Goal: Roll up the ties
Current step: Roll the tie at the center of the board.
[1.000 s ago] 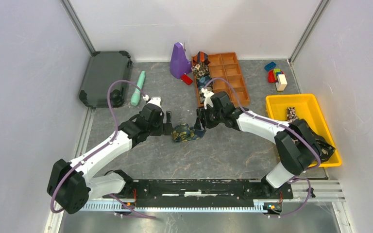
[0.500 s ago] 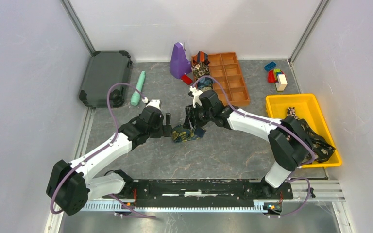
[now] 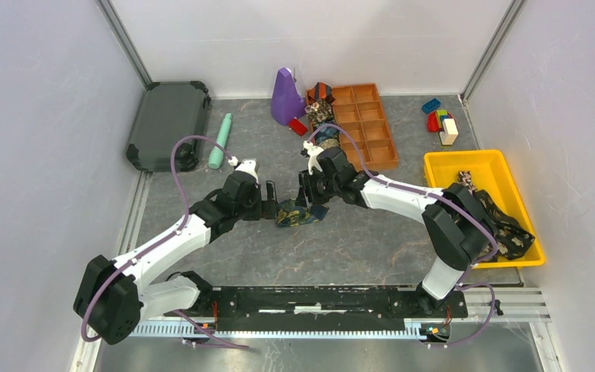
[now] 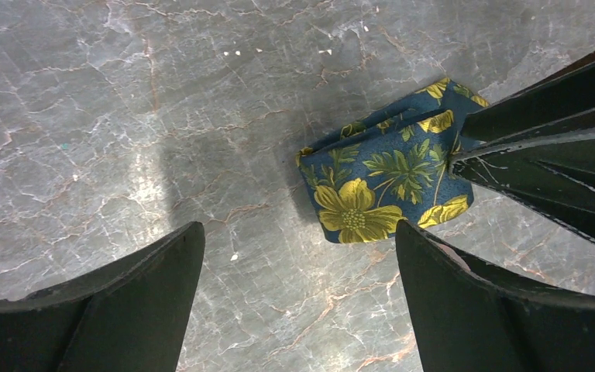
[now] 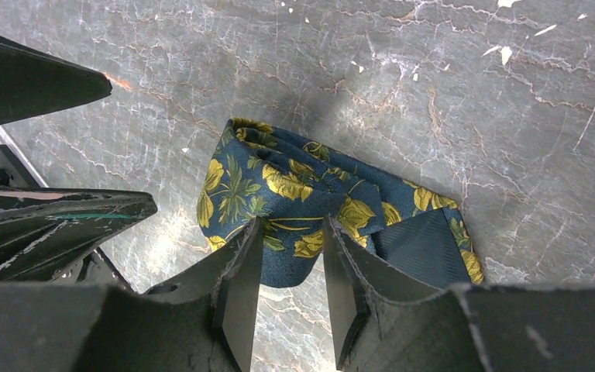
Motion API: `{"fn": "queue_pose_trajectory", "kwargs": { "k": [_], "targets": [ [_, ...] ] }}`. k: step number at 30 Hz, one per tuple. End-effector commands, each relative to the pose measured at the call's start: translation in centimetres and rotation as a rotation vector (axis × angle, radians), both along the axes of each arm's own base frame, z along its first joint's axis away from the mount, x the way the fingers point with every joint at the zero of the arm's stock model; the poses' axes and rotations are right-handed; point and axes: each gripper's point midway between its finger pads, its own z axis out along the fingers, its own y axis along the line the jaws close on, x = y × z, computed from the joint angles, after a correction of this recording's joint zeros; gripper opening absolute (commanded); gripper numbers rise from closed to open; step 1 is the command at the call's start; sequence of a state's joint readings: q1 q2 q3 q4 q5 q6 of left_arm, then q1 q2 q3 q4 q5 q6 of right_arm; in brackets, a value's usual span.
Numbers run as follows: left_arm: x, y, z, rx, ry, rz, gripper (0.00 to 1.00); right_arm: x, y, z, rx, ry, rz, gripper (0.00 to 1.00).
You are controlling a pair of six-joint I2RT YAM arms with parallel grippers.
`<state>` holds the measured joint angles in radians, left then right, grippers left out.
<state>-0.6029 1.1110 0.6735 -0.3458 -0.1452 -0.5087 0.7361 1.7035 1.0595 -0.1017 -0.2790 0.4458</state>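
Two hands: they meet tip to tip over the grey bench (image 3: 356,240), with one tie between them.
Tie (image 3: 298,213): navy with yellow flowers, folded into a loose wad and lying on the bench, just ahead of the left hand and under the tips of the right.
Left hand (image 3: 271,208): spread wide and holding nothing; the tie lies beyond its tips, towards its right finger.
Right hand (image 3: 307,203): fingers drawn in narrow, one on each side of the tie's near fold. Whether they really pinch the cloth I cannot tell.
In the way: the right hand's dark fingers (image 4: 542,155) cover one end of the tie right in front of the left hand.
Beyond the right hand: an orange tray (image 3: 372,124) with rolled ties (image 3: 319,111) in its left compartments, and beside it a purple object (image 3: 285,97) and a red block (image 3: 298,125).
Back along the right arm: a yellow bin (image 3: 484,167) holding loose ties (image 3: 507,229); toy blocks (image 3: 441,124) lie past it.
Beyond the left hand: a mint-green stick (image 3: 220,141) and a dark case (image 3: 166,124).
Hard to make out: from above, both hands hide the tie's ends; the prints in the bin are too small to read.
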Motion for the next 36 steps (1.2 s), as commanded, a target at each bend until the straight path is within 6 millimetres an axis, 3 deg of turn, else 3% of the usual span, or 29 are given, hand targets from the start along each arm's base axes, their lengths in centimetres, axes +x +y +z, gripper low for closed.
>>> {"fn": "queue_pose_trajectory", "kwargs": {
  "k": [1,14,24,29,32,36],
  "targets": [
    [0.7,-1.3,0.5,-0.091,-0.025,0.009,0.98,0.3,-0.2,-1.2,-0.008,-0.014,-0.001,0.4],
    [0.8,-3.2,-1.0,-0.167,-0.01,-0.049,0.97,0.1,-1.7,-4.0,-0.02,0.039,-0.005,0.36],
    [1.1,-4.0,-1.7,-0.195,0.005,-0.051,0.96,0.7,-1.5,-3.8,0.009,0.029,0.001,0.36],
    [0.8,-2.3,0.6,-0.192,-0.072,0.0,0.97,0.9,-1.7,-2.0,0.033,-0.002,0.0,0.39],
    [0.7,-0.9,1.7,-0.152,-0.101,0.036,0.97,1.1,-1.4,0.0,0.068,-0.03,-0.006,0.48],
    [0.4,0.5,1.3,-0.103,-0.093,0.078,0.98,1.2,-0.5,2.3,0.112,-0.062,-0.008,0.6]
  ]
}}
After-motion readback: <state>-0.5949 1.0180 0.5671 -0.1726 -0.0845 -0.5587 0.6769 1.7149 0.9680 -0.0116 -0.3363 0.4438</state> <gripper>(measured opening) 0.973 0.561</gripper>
